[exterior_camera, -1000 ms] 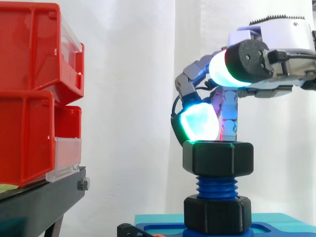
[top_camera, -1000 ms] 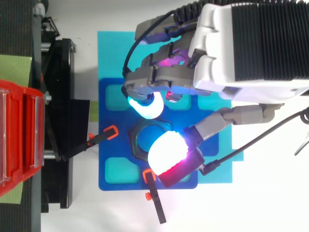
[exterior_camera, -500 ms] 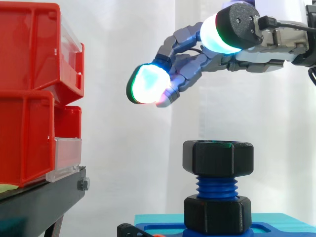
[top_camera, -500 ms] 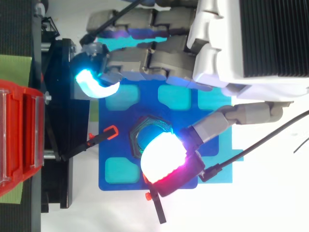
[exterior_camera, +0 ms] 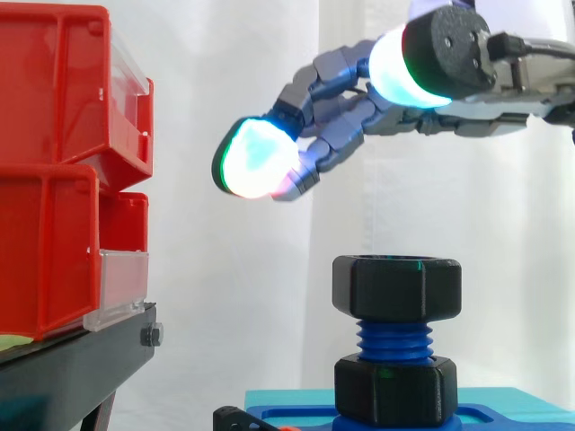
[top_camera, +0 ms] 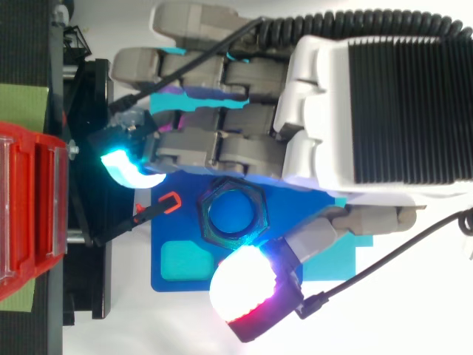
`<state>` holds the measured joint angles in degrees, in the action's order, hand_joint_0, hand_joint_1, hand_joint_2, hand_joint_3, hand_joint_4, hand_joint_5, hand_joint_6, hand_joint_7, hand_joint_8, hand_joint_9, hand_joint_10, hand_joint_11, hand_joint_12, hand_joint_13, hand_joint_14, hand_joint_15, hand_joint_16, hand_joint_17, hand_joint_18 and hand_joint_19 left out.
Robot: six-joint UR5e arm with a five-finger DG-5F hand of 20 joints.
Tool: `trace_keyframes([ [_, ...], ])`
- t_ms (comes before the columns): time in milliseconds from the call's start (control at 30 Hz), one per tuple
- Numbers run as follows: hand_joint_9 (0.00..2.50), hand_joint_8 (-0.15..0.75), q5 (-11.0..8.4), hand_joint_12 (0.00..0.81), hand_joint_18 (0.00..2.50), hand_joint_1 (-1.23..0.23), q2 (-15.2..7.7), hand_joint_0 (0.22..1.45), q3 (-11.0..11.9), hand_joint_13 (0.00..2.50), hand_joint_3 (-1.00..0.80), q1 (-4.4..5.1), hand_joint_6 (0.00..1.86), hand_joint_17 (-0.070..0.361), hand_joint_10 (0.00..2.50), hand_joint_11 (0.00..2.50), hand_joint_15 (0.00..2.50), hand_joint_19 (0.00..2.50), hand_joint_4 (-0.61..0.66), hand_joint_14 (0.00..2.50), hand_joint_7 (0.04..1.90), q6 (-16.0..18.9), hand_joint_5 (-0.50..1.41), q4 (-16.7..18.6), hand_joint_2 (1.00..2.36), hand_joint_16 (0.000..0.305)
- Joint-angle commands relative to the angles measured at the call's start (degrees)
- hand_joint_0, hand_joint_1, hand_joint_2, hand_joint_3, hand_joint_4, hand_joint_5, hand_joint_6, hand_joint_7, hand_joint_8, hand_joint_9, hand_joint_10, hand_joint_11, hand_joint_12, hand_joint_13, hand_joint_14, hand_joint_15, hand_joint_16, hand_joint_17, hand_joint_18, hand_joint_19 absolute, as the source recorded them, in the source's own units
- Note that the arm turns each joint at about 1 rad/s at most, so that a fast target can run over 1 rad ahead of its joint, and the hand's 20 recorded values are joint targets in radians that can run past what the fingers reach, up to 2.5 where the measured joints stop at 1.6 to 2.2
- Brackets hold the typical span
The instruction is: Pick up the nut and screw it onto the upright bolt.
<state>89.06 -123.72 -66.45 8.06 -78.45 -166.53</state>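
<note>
— So, where is the nut [exterior_camera: 396,289]?
— It sits on top of the upright blue bolt [exterior_camera: 395,339], with bare threads showing between it and a black hexagonal collar [exterior_camera: 395,388] at the foot.
— And your hand [exterior_camera: 359,126]?
— My hand hangs above the nut, apart from it. The fingers [top_camera: 192,151] stretch out towards the red bins [exterior_camera: 54,171] and hold nothing.

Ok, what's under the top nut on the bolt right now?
Bare blue bolt threads, then a second black nut on the blue base. From the side, the top nut covers the bolt's upper end, so engagement inside is hidden.
</note>
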Motion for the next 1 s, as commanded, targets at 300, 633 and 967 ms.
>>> trace_keyframes([
  [300, 0.44, 0.233, -1.08, 0.304, 0.0, -0.2, -0.03, 0.48, -1.14, 0.14, -0.5, 1.08, 0.5, 0.083, 0.0, 0.0, 0.0, 0.0, 0.18, 0.0, 0.73, 1.2, -0.15, 0.07, 1.0, 0.037],
  [633, 0.47, 0.24, -1.08, 0.302, 0.0, -0.22, -0.03, 0.49, -1.14, 0.18, -0.5, 1.44, 0.5, 0.081, 0.0, 0.0, 0.0, 0.0, 0.2, 0.0, 0.76, 1.2, -0.14, -2.04, 1.0, 0.036],
  [967, 0.49, 0.233, -0.82, 0.298, 0.0, -0.23, 0.06, 0.49, -1.14, 0.2, -0.5, 1.35, 0.5, 0.081, 0.0, 0.0, 0.0, 0.0, 0.2, 0.0, 0.7, 1.2, -0.14, -3.8, 1.0, 0.036],
])
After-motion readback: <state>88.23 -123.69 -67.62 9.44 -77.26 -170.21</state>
